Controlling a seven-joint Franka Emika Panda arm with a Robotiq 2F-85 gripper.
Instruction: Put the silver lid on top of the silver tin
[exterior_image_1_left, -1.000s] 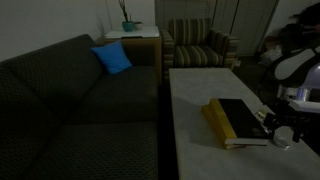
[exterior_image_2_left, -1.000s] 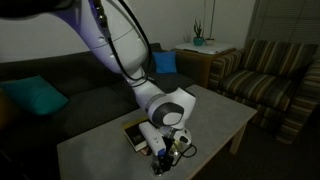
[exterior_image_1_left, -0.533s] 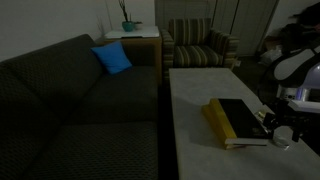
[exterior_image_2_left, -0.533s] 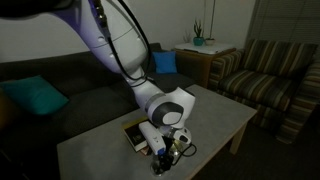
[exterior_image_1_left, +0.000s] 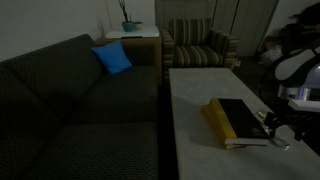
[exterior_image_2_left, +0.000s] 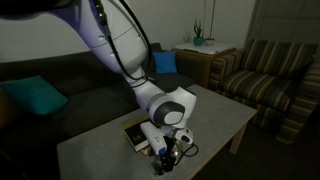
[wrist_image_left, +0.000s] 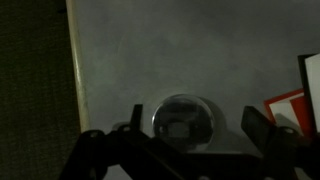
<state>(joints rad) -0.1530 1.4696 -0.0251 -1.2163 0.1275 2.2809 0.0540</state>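
Observation:
In the wrist view a small round silver lid (wrist_image_left: 183, 122) with a flat mirror-like face lies on the grey table (wrist_image_left: 150, 50). My gripper (wrist_image_left: 197, 126) hangs low over it, open, one finger (wrist_image_left: 137, 120) on each side and apart from it. I cannot make out the silver tin as a separate thing in this dim light. In both exterior views the gripper (exterior_image_1_left: 283, 133) (exterior_image_2_left: 170, 150) points down at the table's near end, beside the black-and-yellow book (exterior_image_1_left: 237, 120) (exterior_image_2_left: 135, 133).
A corner of the book (wrist_image_left: 300, 100) shows just right of the fingers. The table's edge (wrist_image_left: 72, 60) runs down the left of the wrist view. A dark sofa (exterior_image_1_left: 80, 100) with a blue cushion (exterior_image_1_left: 112, 58) flanks the table; a striped armchair (exterior_image_1_left: 200, 45) stands beyond it.

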